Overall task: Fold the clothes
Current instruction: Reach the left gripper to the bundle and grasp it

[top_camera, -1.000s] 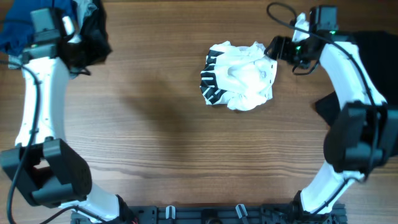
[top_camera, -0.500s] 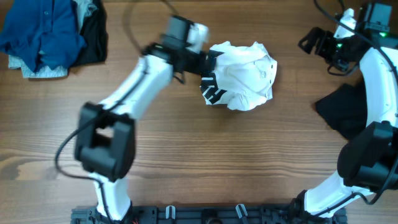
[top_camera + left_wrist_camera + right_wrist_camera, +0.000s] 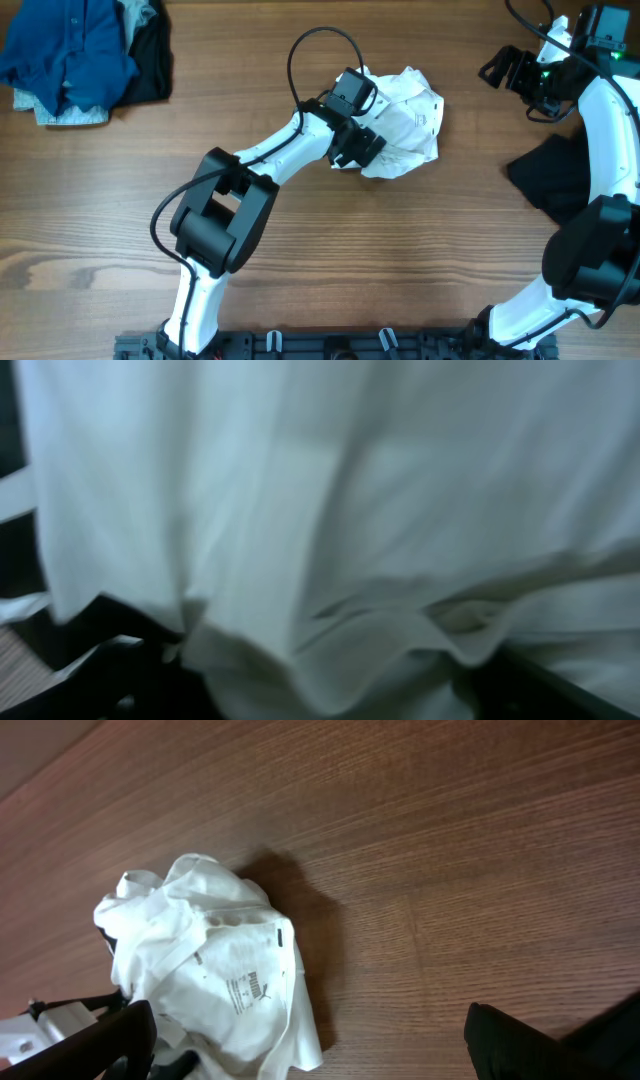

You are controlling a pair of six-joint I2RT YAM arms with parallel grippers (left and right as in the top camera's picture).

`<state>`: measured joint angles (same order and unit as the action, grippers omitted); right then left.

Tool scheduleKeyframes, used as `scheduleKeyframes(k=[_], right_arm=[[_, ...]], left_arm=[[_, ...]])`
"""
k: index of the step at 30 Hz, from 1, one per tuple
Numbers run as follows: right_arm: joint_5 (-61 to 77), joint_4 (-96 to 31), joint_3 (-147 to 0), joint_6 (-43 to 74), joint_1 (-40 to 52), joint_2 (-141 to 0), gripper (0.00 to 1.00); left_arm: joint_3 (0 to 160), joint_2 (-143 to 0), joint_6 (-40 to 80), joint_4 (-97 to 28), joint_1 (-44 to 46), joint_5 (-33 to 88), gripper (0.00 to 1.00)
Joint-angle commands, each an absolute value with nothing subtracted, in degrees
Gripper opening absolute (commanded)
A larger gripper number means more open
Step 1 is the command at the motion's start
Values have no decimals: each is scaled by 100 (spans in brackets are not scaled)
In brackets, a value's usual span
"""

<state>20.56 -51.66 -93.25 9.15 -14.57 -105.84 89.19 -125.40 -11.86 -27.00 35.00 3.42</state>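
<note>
Left gripper (image 3: 358,148): held wide, with the jaws spread at the crumpled shirt's near-left edge. In the left wrist view white cloth fills the frame between the dark fingers (image 3: 95,680), and no pinch on it can be seen.
Reason for that pose: an open approach at an edge is judged to be the way a single layer is caught, so that the bundle can be drawn out flat.
Right gripper (image 3: 502,70): spread wide and empty, parked well apart from the shirt at the table's far right. Room is thereby left for the left arm, which is stretched diagonally across the middle.
White shirt (image 3: 405,120): bunched in a wrinkled heap on the wooden table (image 3: 300,250), slightly right of centre and not yet spread or folded.
Neck label (image 3: 245,988): a printed patch is seen on top in the right wrist view, so the inside of the collar is judged to be turned upward.
Black garment (image 3: 545,180): laid at the right edge, beside the right arm and apart from the shirt.
Waiting pile: a blue piece (image 3: 65,45), a grey piece (image 3: 60,112) and a black piece (image 3: 150,60) are heaped at the far left corner, clear of the working area.
Step in hand: the shirt is judged to be at the grasp-and-unfurl stage, with folding barely begun.
Risk: several layers may be caught at once, in which case the heap would be dragged rather than opened.
</note>
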Motion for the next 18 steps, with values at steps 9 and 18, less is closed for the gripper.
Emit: scheduleKeyframes(k=[9,18], right_arm=[[2082,-5183,-9373,902,-1444,-10595,99],[2082,-5214,-9371,915,-1441,-10595,100]], left_arm=[[8919,-12774,-1850,-3048,2257,-1404,100],[8936,-12737,-2257,-2652,961,-1745,100]])
